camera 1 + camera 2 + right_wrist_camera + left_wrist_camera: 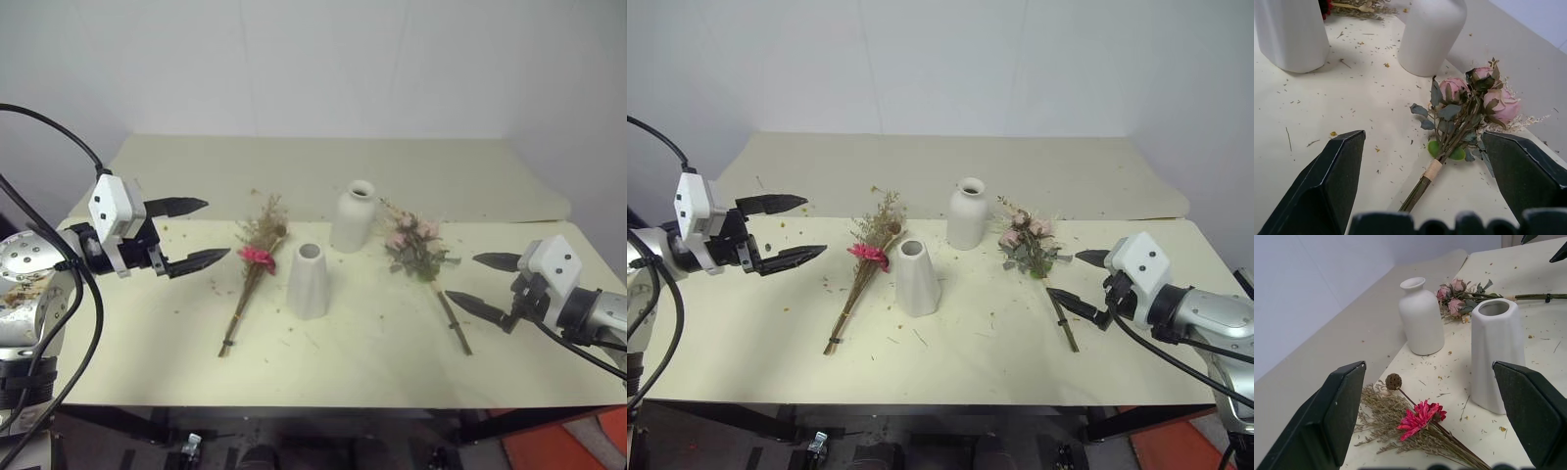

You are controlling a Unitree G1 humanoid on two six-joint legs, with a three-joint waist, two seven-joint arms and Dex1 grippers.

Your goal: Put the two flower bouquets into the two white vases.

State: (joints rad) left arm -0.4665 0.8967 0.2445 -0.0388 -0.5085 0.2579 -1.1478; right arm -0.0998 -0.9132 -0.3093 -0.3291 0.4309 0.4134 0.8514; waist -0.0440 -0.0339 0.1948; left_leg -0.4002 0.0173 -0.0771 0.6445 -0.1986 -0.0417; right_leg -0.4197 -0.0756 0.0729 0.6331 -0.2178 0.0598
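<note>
White bottle vase [354, 216]: matte ceramic with a narrow neck, upright toward the back of the table [147, 352]; mouth open, nothing seen inside.
Cone vase [309, 281]: matte white, tapered, no neck, upright in front of and to the left of the bottle vase; in the left wrist view its mouth shows open with nothing in it.
Magenta bouquet [253, 266]: lying flat just left of the cone vase, red daisy and tan grasses toward the back, stems toward the front edge.
Pink rose bouquet [419, 253]: lying flat just right of the bottle vase, blooms near its base, stem running toward the front right.
Left gripper [191, 233]: fingers spread wide, empty, above the table left of the magenta bouquet.
Right gripper [480, 282]: fingers spread wide, empty, beside the rose stems.
Writing: none legible on the vases.
Tabletop: pale, scattered with dried crumbs.
</note>
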